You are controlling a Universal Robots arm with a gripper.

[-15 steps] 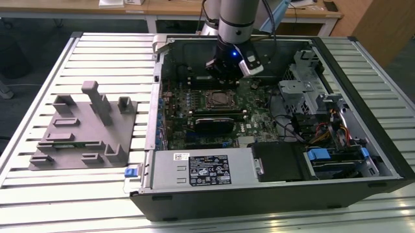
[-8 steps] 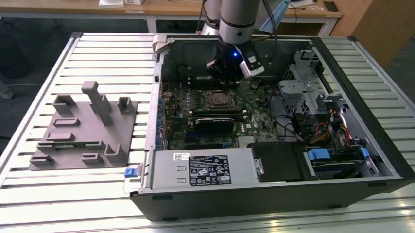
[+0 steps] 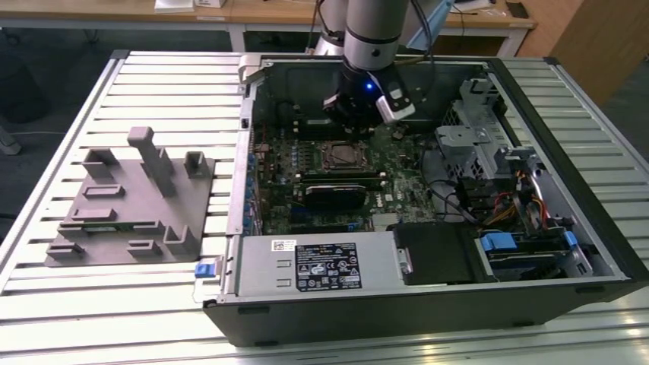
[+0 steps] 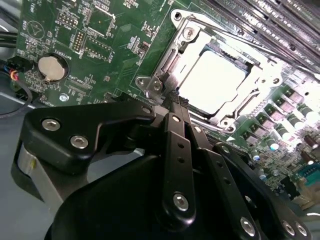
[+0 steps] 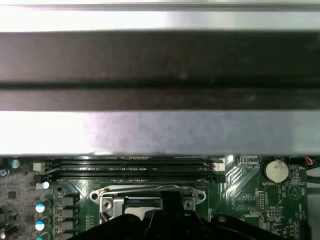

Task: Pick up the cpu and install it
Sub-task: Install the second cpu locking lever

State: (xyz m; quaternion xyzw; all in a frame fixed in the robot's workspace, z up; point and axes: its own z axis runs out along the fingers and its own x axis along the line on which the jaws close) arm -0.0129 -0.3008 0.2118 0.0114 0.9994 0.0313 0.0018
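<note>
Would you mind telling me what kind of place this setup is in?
Probably a robotics lab or test bench: an open computer case lies on a slatted metal table, with wooden desks behind it.

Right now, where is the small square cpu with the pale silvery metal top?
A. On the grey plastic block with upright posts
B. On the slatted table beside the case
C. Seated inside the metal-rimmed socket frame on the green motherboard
C: in the second wrist view the small square cpu with the pale silvery metal top lies within the metal-rimmed socket frame on the green motherboard, beyond the black tool.

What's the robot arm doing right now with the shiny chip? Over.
Gripper over the motherboard, fingers look shut, holding nothing. Cpu lies in the socket frame, fingertips at the frame's edge. Nothing in the way.
</note>
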